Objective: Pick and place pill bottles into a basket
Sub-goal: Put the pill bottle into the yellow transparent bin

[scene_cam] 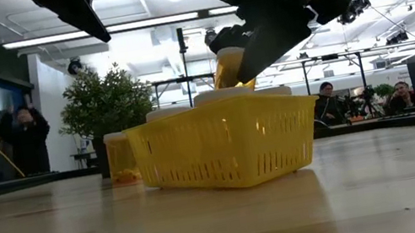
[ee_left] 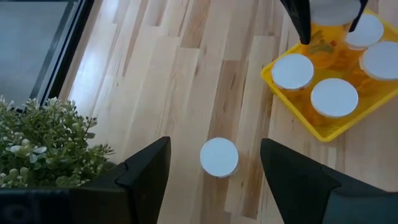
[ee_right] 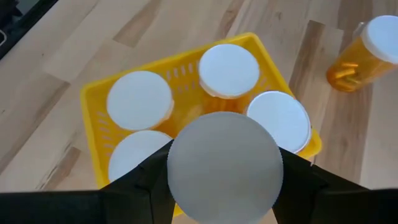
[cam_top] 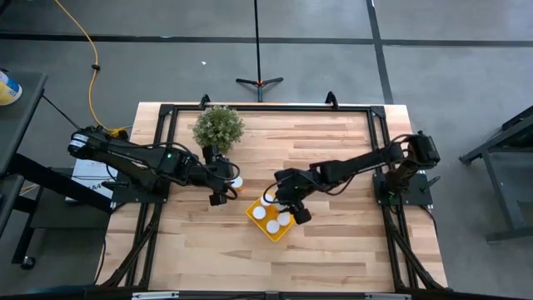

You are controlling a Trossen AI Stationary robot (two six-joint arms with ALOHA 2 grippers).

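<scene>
The yellow basket (cam_top: 275, 220) sits mid-table with several white-capped orange pill bottles (ee_right: 139, 99) upright in it. My right gripper (cam_top: 293, 210) hangs over the basket (scene_cam: 221, 144), shut on another bottle (scene_cam: 229, 65). One more bottle (cam_top: 236, 182) stands on its base on the table beside the basket, also seen in the low view (scene_cam: 121, 157). My left gripper (ee_left: 217, 180) is open above this bottle (ee_left: 219, 156), with a finger on either side, touching nothing. My right gripper pinches the bottle at its cap end (ee_right: 225, 167) between its two fingers (ee_right: 134, 186), which stand on opposite sides of the white cap. The fingers come from above, slanting down. The bottle hangs tilted below them over the basket, its orange body (scene_cam: 227, 74) just above the caps inside.
A green potted plant (cam_top: 218, 127) stands on the table behind my left gripper, close to the lone bottle. The table's dark frame rails (cam_top: 266, 108) run along the far edge and sides. Bare wood lies in front of the basket. People stand in the room beyond (scene_cam: 18, 137).
</scene>
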